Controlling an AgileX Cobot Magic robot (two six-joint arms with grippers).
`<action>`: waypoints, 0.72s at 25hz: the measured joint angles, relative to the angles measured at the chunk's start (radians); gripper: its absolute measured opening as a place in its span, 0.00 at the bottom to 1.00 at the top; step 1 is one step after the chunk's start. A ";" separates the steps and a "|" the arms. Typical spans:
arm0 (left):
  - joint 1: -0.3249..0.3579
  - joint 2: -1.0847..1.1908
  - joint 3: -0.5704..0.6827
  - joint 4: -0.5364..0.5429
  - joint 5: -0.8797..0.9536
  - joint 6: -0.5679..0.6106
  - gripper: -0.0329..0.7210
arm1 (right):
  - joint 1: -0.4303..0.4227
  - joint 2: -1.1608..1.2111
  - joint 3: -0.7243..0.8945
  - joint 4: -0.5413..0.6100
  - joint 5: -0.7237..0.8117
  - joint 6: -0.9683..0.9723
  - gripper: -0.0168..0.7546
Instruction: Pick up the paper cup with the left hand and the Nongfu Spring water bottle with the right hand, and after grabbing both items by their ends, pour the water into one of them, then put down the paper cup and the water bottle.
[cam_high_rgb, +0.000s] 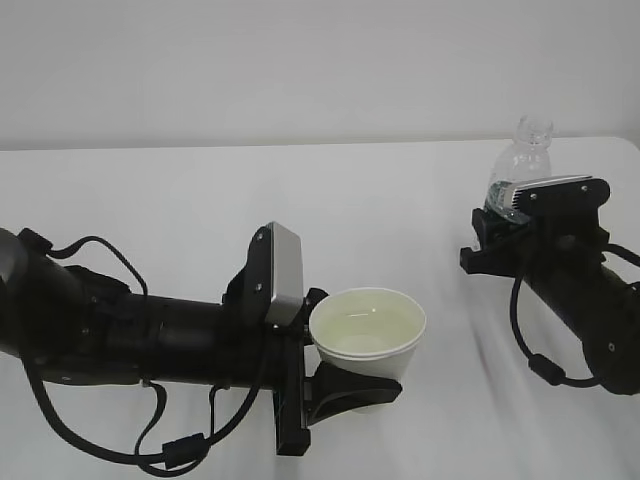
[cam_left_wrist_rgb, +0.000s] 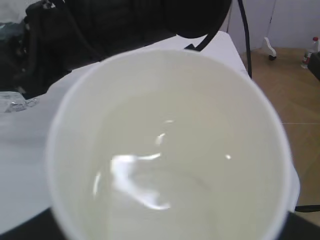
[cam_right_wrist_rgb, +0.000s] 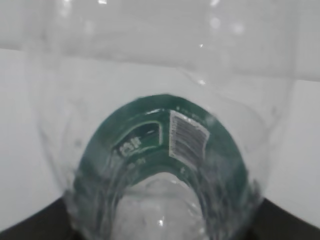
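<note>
Landmark: the white table; every place below is given from it.
Cup: the paper cup stands upright low over the near middle of the table, held in the left gripper.
Cup contents: water shows inside, a shallow clear pool with bright glints on it, lying level.
Left gripper: its black fingers are closed round the lower wall of the cup, under the rim; the exterior view cannot settle whether the base rests on the table.
Bottle: the water bottle is upright at the far right of the table, neck up and capless, looking nearly empty.
Right gripper: the right gripper clasps the lower body of the bottle at the green label; its fingertips show to the left of its own body.
Stage: pouring looks done, and setting both things down seems to be what remains.
How the cup handles: thin paper, soft-walled, heavier now with water; a hard squeeze would buckle it and spill. Hold it low and keep it level.
How the bottle handles: light, thin ribbed plastic, springy and somewhat slick; the label band is the firmest place to hold. Being nearly empty, it will likely tip easily on release.
</note>
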 joint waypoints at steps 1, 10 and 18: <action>0.000 0.000 0.000 0.000 0.000 0.000 0.58 | 0.000 0.005 0.000 0.000 0.000 0.000 0.52; 0.000 0.000 0.000 0.000 0.000 0.000 0.58 | 0.000 0.021 -0.001 -0.013 -0.004 0.002 0.52; 0.000 0.000 0.000 0.000 0.000 0.000 0.58 | 0.000 0.058 -0.025 -0.050 -0.006 0.002 0.50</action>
